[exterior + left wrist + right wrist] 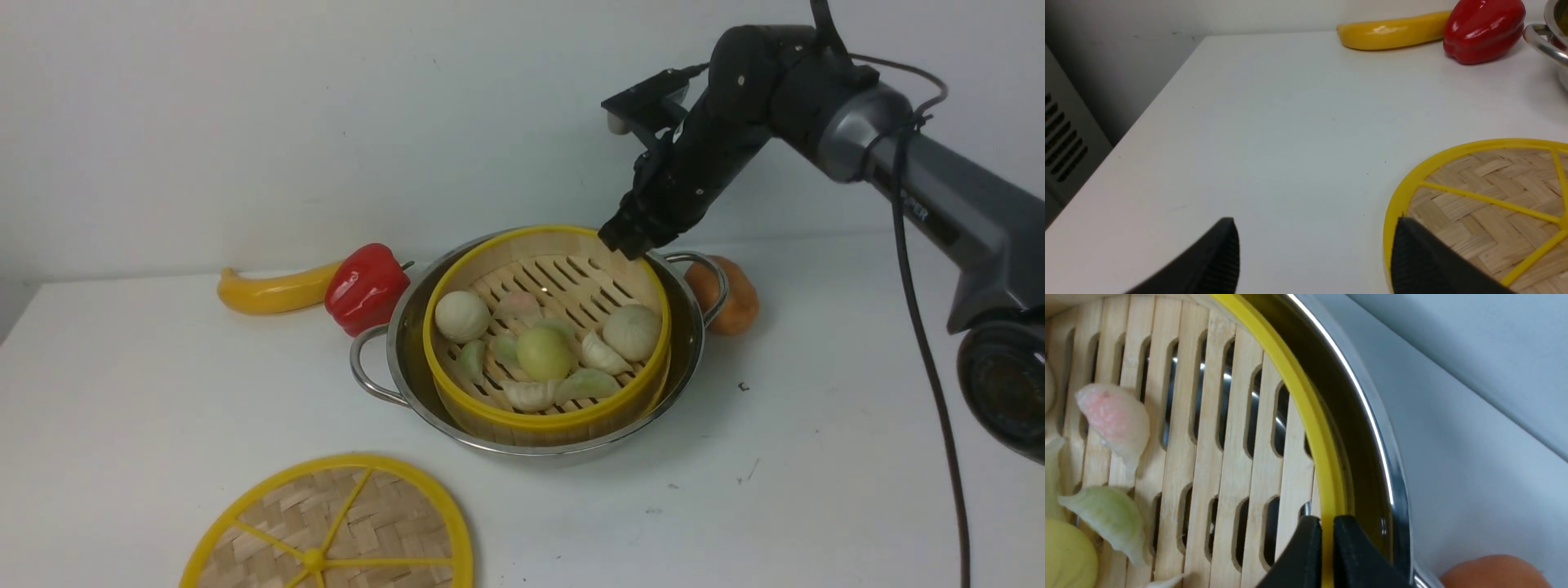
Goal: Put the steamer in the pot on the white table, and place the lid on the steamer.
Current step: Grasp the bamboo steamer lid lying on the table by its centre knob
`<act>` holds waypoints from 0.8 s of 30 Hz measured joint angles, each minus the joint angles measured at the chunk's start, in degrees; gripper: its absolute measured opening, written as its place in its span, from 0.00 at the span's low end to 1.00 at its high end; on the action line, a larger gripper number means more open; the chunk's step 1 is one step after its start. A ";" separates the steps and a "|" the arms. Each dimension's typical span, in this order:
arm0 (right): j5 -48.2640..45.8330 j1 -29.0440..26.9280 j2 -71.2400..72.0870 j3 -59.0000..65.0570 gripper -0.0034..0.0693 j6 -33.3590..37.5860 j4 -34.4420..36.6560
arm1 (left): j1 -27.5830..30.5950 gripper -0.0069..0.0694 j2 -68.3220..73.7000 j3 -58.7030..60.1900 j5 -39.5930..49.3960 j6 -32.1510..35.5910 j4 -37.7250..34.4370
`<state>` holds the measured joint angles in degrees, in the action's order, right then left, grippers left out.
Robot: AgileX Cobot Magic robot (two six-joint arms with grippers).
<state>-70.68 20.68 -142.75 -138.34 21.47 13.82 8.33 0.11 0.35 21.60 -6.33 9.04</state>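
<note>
Gripper R (624,245): jaws narrow, pinching yellow rim of steamer (547,327) at abt 1 o'clock, w/ 12 = far side. Inside pot (691,359); level or partly raised, can't tell. Holds toy buns (632,332) & dumplings (531,394) on slatted floor, mostly from 3 thru 9 to 11 o'clock. Outward from pot: looped handles btwn 2 & 3 and btwn 8 & 9; brown roundish item (731,296) just beside, btwn 2 & 3; red pepper (367,287) near 10, w/ yellow curved item (277,291) beyond. Lid (384,523) flat on white table (816,490), btwn 7 & 8, apart from pot. Gripper L (1314,241): jaws wide, nothing btwn fingers, lid well below.
</note>
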 joint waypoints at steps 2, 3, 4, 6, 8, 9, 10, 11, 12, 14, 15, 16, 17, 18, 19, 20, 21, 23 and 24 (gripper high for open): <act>0.07 0.00 0.00 0.06 0.11 -0.50 0.07 | 0.00 0.70 0.00 0.00 0.00 0.00 0.00; 0.13 0.00 0.00 0.06 0.11 -0.56 0.22 | 0.00 0.70 0.00 0.00 0.00 0.00 0.00; 0.13 0.00 0.00 0.06 0.11 -0.61 0.54 | 0.00 0.70 0.00 0.00 0.00 0.00 0.00; 0.13 0.00 0.00 0.06 0.11 -1.14 1.13 | 0.00 0.70 0.00 0.00 0.00 0.00 0.00; 0.19 0.00 0.00 0.06 0.11 -1.89 1.28 | 0.00 0.70 0.00 0.00 0.00 0.00 0.00; 0.19 0.00 0.00 0.06 0.11 -2.18 1.30 | 0.00 0.70 0.00 0.00 0.00 0.00 0.00; 0.19 0.00 0.00 0.06 0.11 -2.31 1.30 | 0.00 0.70 0.00 0.00 0.00 0.00 0.00; 0.19 0.00 0.00 0.06 0.11 -2.52 1.35 | 0.00 0.70 0.00 0.00 0.00 0.00 0.00; 0.19 0.00 0.00 0.06 0.11 -2.77 1.37 | 0.00 0.70 0.00 0.00 0.00 0.00 0.00; 0.19 -0.05 0.00 0.06 0.11 -3.25 1.37 | 0.00 0.70 0.00 0.00 0.00 0.00 0.00; 0.19 -0.05 0.00 0.06 0.11 -3.46 1.37 | 0.00 0.70 0.00 0.00 0.00 0.00 0.00; 0.19 -0.05 0.00 0.06 0.11 -3.57 1.31 | 0.00 0.70 0.00 0.00 0.00 0.00 0.00; 0.19 -0.05 0.00 0.06 0.11 -3.56 1.31 | 0.00 0.70 0.00 0.00 0.00 0.00 0.00; 0.19 -0.05 0.00 0.06 0.11 -3.56 1.31 | 0.00 0.70 0.00 0.00 0.00 0.00 0.00; 0.19 -0.05 0.00 0.06 0.11 -3.58 1.31 | 0.00 0.70 0.00 0.00 0.00 0.00 0.00; 0.19 -0.05 -0.06 0.06 0.11 -3.58 1.31 | 0.00 0.70 0.00 0.00 0.00 0.00 0.00; 0.19 -0.05 -0.06 0.06 0.11 -3.58 1.31 | 0.00 0.70 0.00 0.00 0.00 0.00 0.00; 0.22 -0.05 -0.18 0.06 0.11 -3.58 1.37 | 0.00 0.70 0.00 0.00 0.00 0.00 0.00; 0.29 -0.05 -0.24 0.06 0.11 -3.58 1.48 | 0.00 0.70 0.00 0.00 0.00 0.00 0.00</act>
<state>-70.39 20.63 -143.00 -138.27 17.89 15.31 8.33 0.11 0.35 21.60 -6.33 9.04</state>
